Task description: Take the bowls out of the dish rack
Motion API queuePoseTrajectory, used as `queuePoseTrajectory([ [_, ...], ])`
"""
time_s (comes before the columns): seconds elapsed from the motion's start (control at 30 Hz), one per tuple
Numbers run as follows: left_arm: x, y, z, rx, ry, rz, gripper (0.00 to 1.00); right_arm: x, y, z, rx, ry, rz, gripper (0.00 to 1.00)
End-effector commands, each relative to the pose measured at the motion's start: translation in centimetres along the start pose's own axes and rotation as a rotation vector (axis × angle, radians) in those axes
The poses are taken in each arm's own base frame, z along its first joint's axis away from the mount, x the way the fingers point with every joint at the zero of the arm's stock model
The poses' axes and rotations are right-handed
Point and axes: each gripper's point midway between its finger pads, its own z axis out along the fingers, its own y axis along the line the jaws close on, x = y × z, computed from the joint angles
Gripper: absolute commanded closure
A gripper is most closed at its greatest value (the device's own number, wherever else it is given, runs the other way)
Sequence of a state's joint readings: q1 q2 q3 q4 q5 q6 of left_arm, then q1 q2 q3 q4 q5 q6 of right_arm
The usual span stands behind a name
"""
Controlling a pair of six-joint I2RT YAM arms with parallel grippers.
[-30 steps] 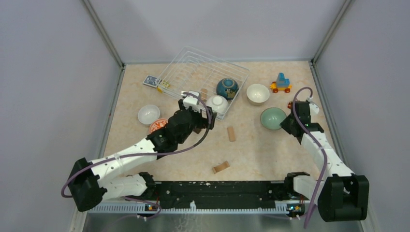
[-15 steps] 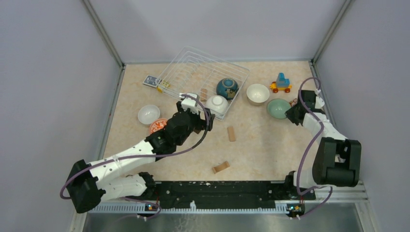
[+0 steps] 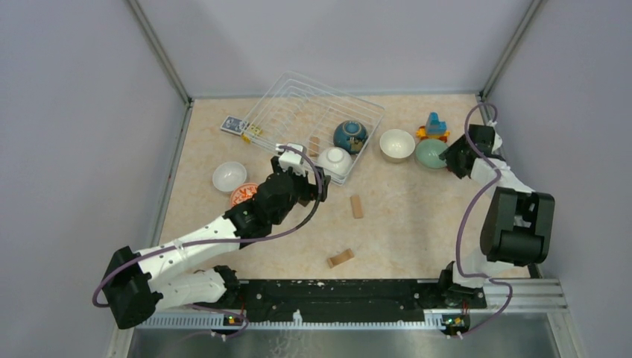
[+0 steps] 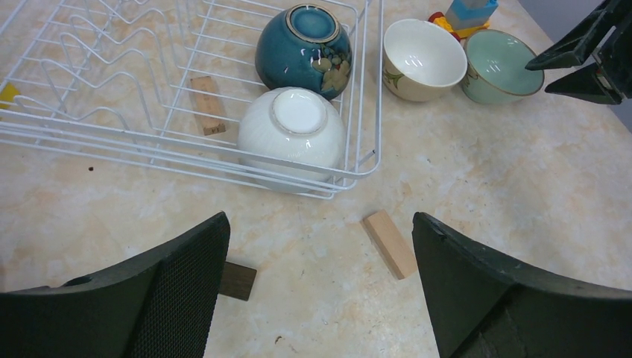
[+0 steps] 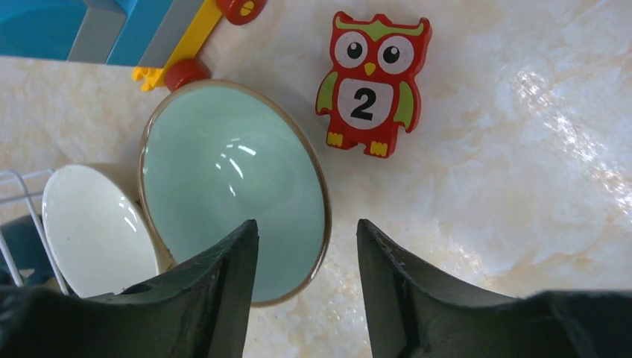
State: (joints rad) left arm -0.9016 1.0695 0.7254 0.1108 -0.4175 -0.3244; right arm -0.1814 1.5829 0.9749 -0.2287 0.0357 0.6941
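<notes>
My left gripper (image 4: 320,220) hangs spread wide and empty just off the near wall of the dish rack (image 4: 112,71). A tan block (image 4: 389,242) lies on the table in front of the rack's near right corner.

Inside the rack sit 2 bowls. An upturned white bowl (image 4: 293,138) is against the near wall and a dark blue bowl (image 4: 304,48) is tipped just behind it. A small wooden block (image 4: 206,104) shows among the wires to their left.

Right of the rack stand a cream bowl (image 4: 421,48) and a mint green bowl (image 5: 223,179), with a toy vehicle (image 5: 89,30) and an owl tile (image 5: 371,82) numbered 2 nearby. My right gripper (image 5: 307,227) straddles the mint bowl's rim with its jaws partly apart and a gap showing outside the rim.

Left of the rack's near corner are a second white bowl (image 3: 229,177) and an orange-patterned bowl (image 3: 242,194), which is half hidden by my left arm.
</notes>
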Motion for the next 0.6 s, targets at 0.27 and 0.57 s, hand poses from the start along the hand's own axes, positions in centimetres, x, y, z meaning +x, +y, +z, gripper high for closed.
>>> queuePoseTrajectory([
  [0.27,-0.1,-0.7,1.3,0.004,0.015,-0.025,0.01,-0.7,3.7,-8.1,-0.305,-0.112,-0.194,0.37],
  [0.57,-1.5,-1.3,4.2,0.089,0.063,-0.086,0.01,2.6,7.0,-13.8,-0.523,-0.112,-0.331,0.13],
])
